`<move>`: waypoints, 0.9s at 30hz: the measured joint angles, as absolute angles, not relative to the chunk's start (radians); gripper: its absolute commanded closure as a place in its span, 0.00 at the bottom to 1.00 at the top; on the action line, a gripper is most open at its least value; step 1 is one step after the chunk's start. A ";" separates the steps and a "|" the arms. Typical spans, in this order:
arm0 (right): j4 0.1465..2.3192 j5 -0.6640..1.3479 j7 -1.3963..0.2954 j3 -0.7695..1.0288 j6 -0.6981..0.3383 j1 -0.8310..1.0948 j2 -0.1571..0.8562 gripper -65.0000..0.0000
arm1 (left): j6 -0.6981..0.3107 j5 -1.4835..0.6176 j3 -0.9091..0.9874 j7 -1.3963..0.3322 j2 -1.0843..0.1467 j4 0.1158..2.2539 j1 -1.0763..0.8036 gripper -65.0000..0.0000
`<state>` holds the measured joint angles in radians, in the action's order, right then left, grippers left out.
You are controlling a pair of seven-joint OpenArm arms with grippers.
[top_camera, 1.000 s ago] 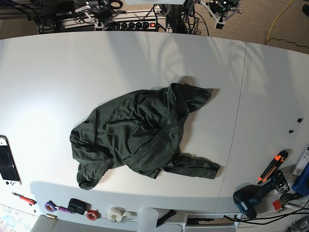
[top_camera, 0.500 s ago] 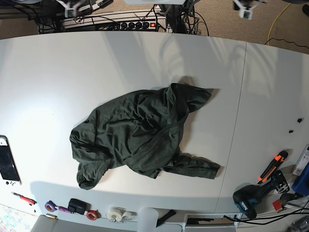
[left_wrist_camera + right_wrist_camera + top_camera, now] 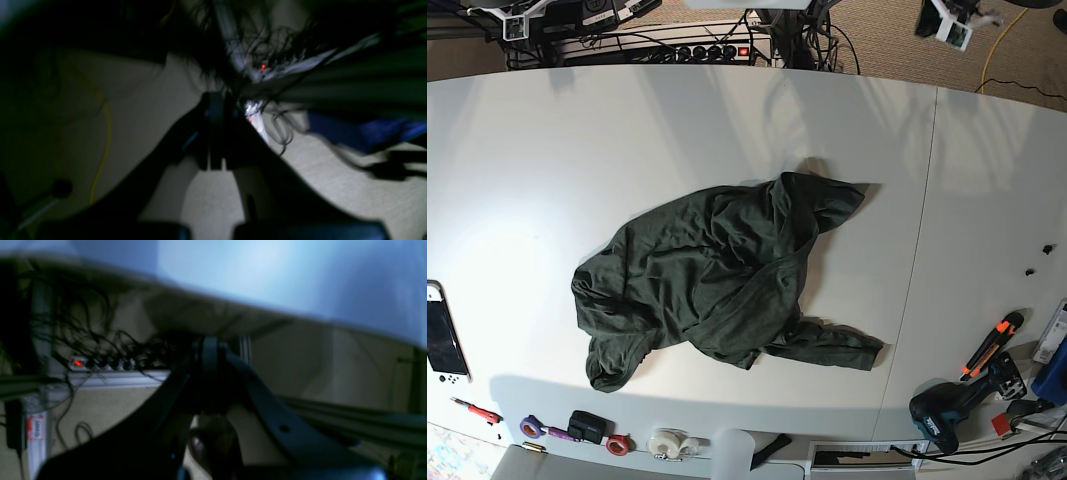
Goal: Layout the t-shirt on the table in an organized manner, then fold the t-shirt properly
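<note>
The dark green t-shirt (image 3: pixel 717 275) lies crumpled in a wrinkly heap at the middle of the white table (image 3: pixel 547 170), one sleeve trailing toward the front right. My left gripper (image 3: pixel 947 22) hangs beyond the table's far edge at the upper right, far from the shirt. In the left wrist view it (image 3: pixel 216 110) is shut and empty over the floor. My right gripper (image 3: pixel 517 20) is beyond the far edge at the upper left. In the right wrist view it (image 3: pixel 206 346) is shut and empty, with the table edge (image 3: pixel 267 280) above it.
A game console (image 3: pixel 442 335) lies at the left edge. Tape rolls (image 3: pixel 617 443) and small tools line the front edge. A drill (image 3: pixel 952 405) and an orange-handled tool (image 3: pixel 992 345) sit at the front right. A power strip (image 3: pixel 712 50) and cables lie behind the table.
Both grippers have spread outward behind the far edge: the right one further to the view's left, the left one to the view's right. The t-shirt has not moved.
</note>
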<state>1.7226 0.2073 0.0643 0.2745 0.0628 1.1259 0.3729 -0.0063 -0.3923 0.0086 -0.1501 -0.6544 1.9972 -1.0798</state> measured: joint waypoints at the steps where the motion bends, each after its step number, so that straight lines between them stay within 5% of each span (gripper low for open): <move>1: 1.758 0.207 0.064 0.282 0.064 1.140 0.373 1.00 | -0.022 -0.389 0.014 -0.163 -0.659 2.033 -1.085 1.00; 16: 1.996 0.209 0.062 0.302 0.062 0.989 0.362 1.00 | -0.076 -0.387 0.034 -0.187 -0.657 2.206 -0.887 1.00; 27: 1.992 0.211 0.023 0.299 0.062 0.706 0.204 1.00 | 0.032 -0.390 0.033 -0.161 -0.590 2.205 -0.623 1.00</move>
<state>1.9919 0.2108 0.0231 0.2993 0.0620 0.7063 0.2043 0.0319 -0.3904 0.0326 -0.1612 -0.5896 2.2047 -0.6231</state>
